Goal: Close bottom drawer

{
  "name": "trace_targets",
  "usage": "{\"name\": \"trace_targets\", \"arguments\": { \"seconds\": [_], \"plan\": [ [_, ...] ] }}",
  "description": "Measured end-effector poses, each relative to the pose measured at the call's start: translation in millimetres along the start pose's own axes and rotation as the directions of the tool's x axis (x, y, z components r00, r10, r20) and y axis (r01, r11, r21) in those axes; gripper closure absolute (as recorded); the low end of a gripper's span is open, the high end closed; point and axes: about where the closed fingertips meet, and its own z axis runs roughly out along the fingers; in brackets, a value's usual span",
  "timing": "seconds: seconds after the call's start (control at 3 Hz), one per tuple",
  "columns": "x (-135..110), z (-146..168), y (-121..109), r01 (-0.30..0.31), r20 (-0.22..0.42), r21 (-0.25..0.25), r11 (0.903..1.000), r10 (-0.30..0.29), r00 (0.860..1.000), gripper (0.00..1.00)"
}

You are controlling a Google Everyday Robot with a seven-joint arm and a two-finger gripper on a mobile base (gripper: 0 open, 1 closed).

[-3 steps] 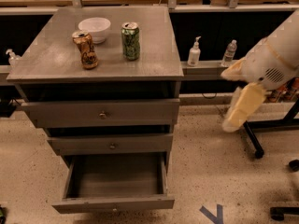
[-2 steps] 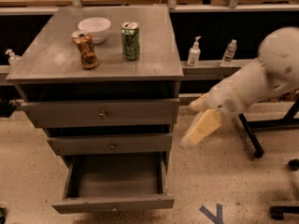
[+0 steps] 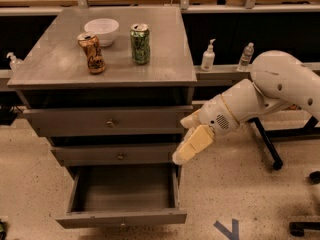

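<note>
The bottom drawer (image 3: 122,217) of the grey cabinet stands pulled far out, its boxy grey interior empty and its slim front panel near the lower edge of the view. My gripper (image 3: 190,145) hangs beside the cabinet's right side, level with the middle drawer (image 3: 117,155) and above the open drawer's right rear corner. It touches nothing I can make out. The white arm reaches in from the right.
On the cabinet top (image 3: 65,69) stand a white bowl (image 3: 101,31), a brown can (image 3: 93,53) and a green can (image 3: 140,44). The top drawer (image 3: 107,121) is shut. Two bottles (image 3: 208,57) stand on a ledge behind. A chair base (image 3: 270,149) is at right.
My arm has swung left and down from the right side of the view, bringing the gripper close to the cabinet's right side. The bottom drawer has not moved.
</note>
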Motion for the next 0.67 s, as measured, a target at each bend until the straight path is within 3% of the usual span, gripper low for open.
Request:
{"name": "trace_targets", "arguments": {
  "seconds": [0.33,0.67],
  "plan": [
    [20,27,-3,-0.034,0.094,-0.079,0.9963,0.041,0.995,0.0],
    [80,90,-1,-0.151,0.305,-0.192,0.9698,0.205,0.93,0.0]
  ]
}}
